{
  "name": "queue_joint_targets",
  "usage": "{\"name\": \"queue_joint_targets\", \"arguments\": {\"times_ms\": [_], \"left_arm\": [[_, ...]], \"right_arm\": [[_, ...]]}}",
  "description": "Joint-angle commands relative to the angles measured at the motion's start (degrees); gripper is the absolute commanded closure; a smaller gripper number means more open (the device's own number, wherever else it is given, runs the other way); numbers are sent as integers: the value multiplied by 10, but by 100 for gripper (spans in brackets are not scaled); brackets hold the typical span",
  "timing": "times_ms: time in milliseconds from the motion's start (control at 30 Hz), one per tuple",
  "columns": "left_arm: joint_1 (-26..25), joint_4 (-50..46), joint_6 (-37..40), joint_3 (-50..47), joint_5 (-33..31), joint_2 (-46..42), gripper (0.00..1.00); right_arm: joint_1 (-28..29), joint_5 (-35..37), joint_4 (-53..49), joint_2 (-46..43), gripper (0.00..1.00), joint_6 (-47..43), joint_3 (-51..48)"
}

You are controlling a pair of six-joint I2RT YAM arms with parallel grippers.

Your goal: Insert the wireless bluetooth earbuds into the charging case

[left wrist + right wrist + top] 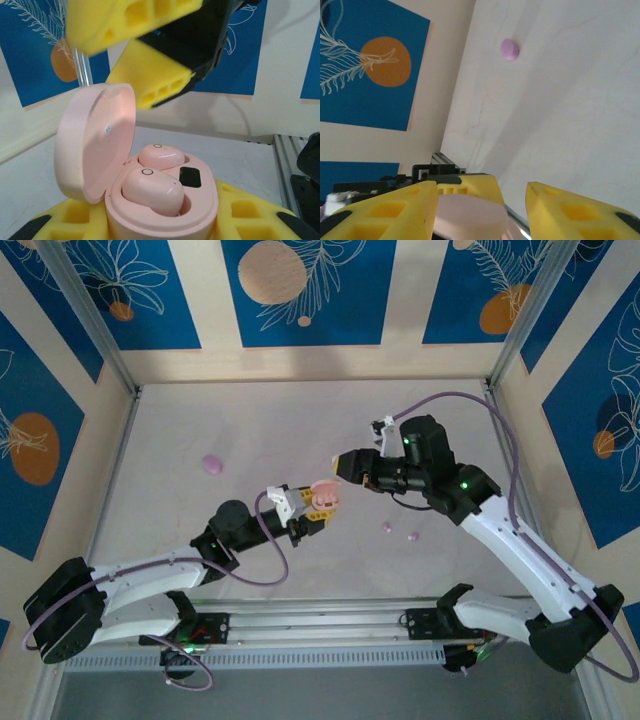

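1. Support comes from the left hand [312, 506], which pinches the pink charging case [165, 220] by its base. It holds the case above the worktop [300, 410] with the mouth tilted up, likely so the other arm can work from above.
2. Its lid [95, 140] stands hinged open, which leaves both wells reachable.
3. Right hand [345, 465] hovers just beside the raised lid, fingers spread and gripping nothing. The lid's back shows beneath them in the right wrist view.
4. Two earbuds [152, 190] sit in the case, one per well. They are glossy, pale pink and bean-shaped, each with a small dark ring on top. The near one appears to ride a little high, though the angle makes that hard to judge.
5. Two more tiny buds [387, 527] lie loose on the worktop near the right arm, well apart from a lilac case [211, 464] over on the left.
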Motion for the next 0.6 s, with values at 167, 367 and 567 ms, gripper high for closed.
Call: {"name": "queue_joint_targets", "arguments": {"times_ms": [167,367,567], "left_arm": [[-8,2,-10,25,19,-15,68],[-8,18,-10,17,-5,-23,68],[-8,18,-10,16,-12,-31,68]], "right_arm": [[-2,-65,-40,42,49,-8,32],[-4,-78,-63,41,50,-39,41],[-10,-104,-89,42,50,-67,43]]}}
